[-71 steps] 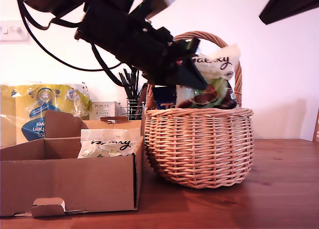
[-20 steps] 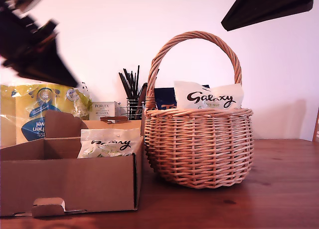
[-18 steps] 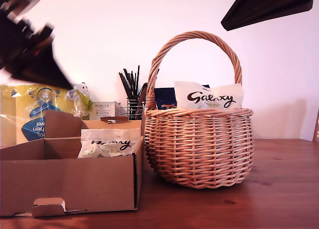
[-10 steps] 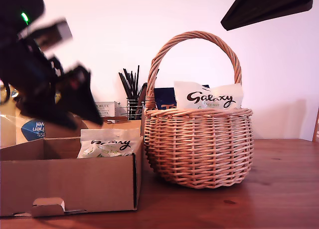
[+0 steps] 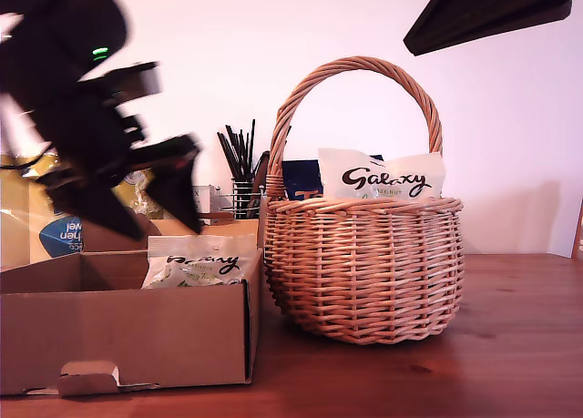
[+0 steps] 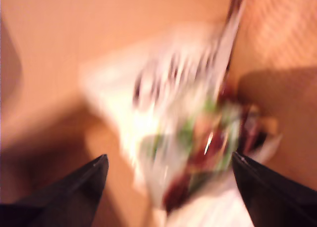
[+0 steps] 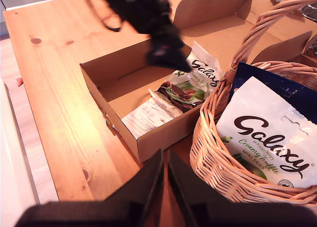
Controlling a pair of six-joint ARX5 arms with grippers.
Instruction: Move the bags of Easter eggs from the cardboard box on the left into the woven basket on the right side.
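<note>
Brown corrugated cardboard forms the low, wide tray-like box (image 5: 127, 331) at the exterior view's left, and two pouches are inside it: one lies with its white printed back up, and a glossy white Galaxy one with green and brown print (image 5: 199, 260) leans against the wall nearest the round tan wicker basket with the tall arched handle (image 5: 363, 254). My first gripper (image 6: 168, 180) is above that pouch with its dark fingers (image 6: 74, 187) spread wide and nothing between them; the first wrist view is motion-blurred, so contact cannot be judged, but the pouch appears framed between the two tips. The step in hand is judged to be the descent and grasp on one of the two remaining pouches. To do it well, slow the approach until the view sharpens, keep the fingers straddling the pouch across its narrow dimension, and close on the filled lower body rather than on the thin sealed edge, which would likely slip. Keep clear of the box wall beside the pouch. Lift straight up above the box rim before moving across, then pass under the basket handle. The basket already holds a white Galaxy bag (image 7: 270, 133) and a dark blue bag (image 7: 277, 83). My second gripper (image 7: 165, 162) hangs aside near the basket, its fingers pressed together and empty.
</note>
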